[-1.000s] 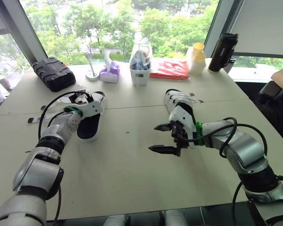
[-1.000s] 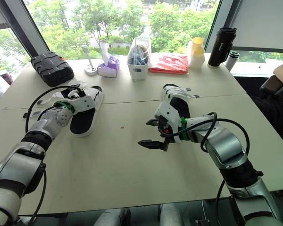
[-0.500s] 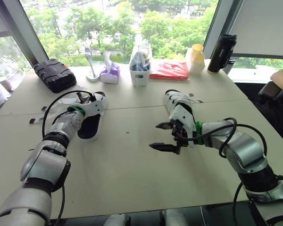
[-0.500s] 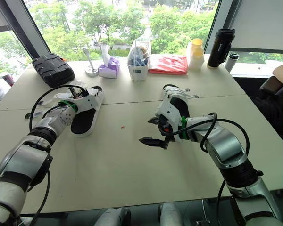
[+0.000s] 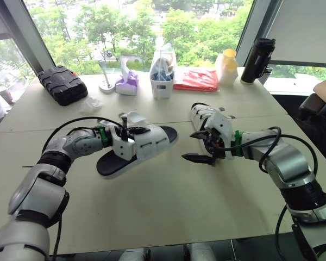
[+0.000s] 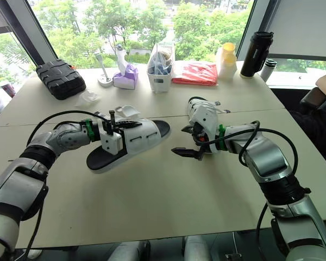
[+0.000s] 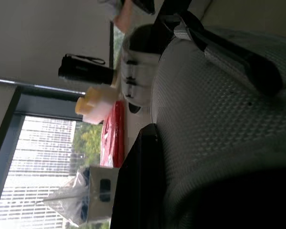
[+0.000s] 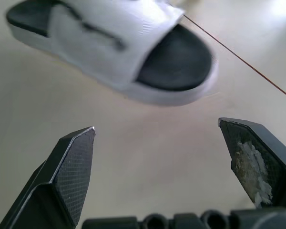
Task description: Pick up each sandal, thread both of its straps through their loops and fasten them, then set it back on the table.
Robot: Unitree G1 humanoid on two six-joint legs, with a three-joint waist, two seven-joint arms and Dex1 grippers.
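Sandal in left tool, near right tool

The left arm comes in from 7 o'clock, its forearm turned toward 3 o'clock. The left gripper is clamped on the upper of the white sandal. The right arm enters from 4 o'clock, forearm pointing toward 9 o'clock. The right gripper has its black fingers spread wide, with nothing between them.
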